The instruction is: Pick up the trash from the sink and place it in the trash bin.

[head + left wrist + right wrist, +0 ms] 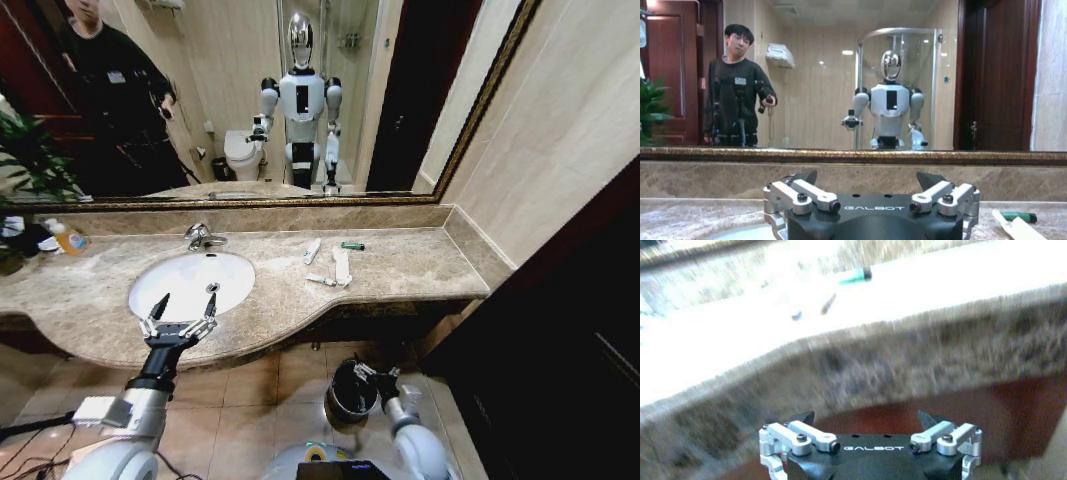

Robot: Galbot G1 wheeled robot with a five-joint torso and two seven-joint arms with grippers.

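The left gripper (181,312) hovers with fingers spread wide over the sink's (150,298) front rim. The right gripper (378,377), also wide, hangs above the trash bin (344,400) on the floor. The trash (341,265) lies on the tabletop (420,265), right of the basin.

One white oval sink (190,285) sits at the centre left of the head view, with one chrome faucet (203,237) behind it. To its right on the counter lie three slim white wrappers (341,266) and one small green piece (352,246). One yellow-orange bottle (66,237) stands at the left edge. One dark round trash bin (350,392) sits bottom centre. Two grippers show, left (181,311) and right (381,375).
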